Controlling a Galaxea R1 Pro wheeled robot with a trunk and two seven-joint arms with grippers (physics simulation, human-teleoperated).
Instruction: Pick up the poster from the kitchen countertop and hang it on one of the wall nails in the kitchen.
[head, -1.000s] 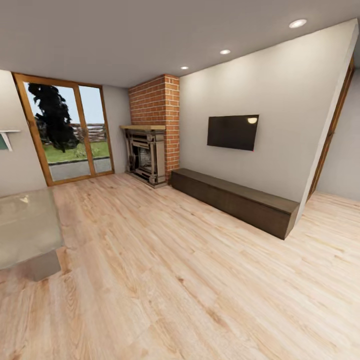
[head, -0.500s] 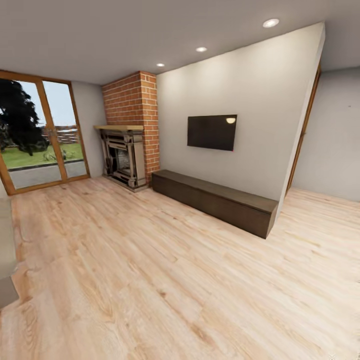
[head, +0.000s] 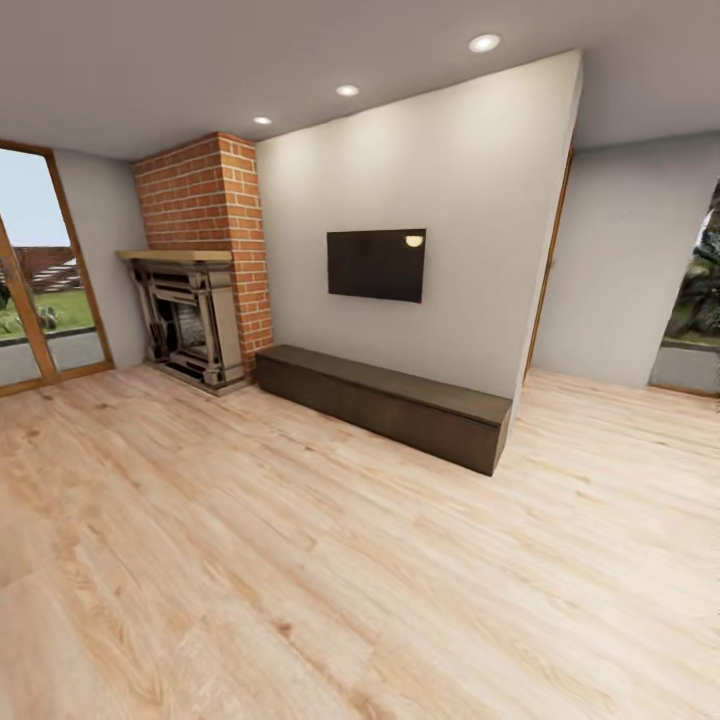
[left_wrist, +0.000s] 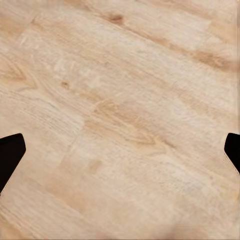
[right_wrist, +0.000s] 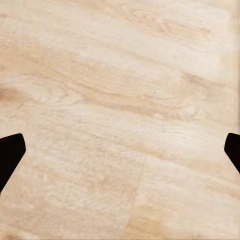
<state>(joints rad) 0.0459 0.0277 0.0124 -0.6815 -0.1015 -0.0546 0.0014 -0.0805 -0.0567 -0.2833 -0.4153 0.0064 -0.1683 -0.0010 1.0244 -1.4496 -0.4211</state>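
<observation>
The poster, the kitchen countertop and the wall nails are out of view; I am in a living room. My left gripper (left_wrist: 120, 152) is open, its two dark fingertips (left_wrist: 10, 152) wide apart at the edges of the left wrist view, over bare wooden floor (left_wrist: 120, 100). My right gripper (right_wrist: 120, 152) is open too, with dark fingertips (right_wrist: 10, 152) far apart over the same pale planks (right_wrist: 120, 100). Nothing sits between either pair of fingers.
A dark low bench (head: 385, 405) runs along a pale partition wall carrying a black TV (head: 377, 264). A brick fireplace (head: 195, 290) fills the corner. A glass patio door (head: 35, 280) is at left. An opening past the wall's end (head: 620, 290) leads rightward.
The whole head view has swept right: the fireplace, TV and bench slid leftward in the picture, the grey table at left dropped out, and a window at the far right appeared.
</observation>
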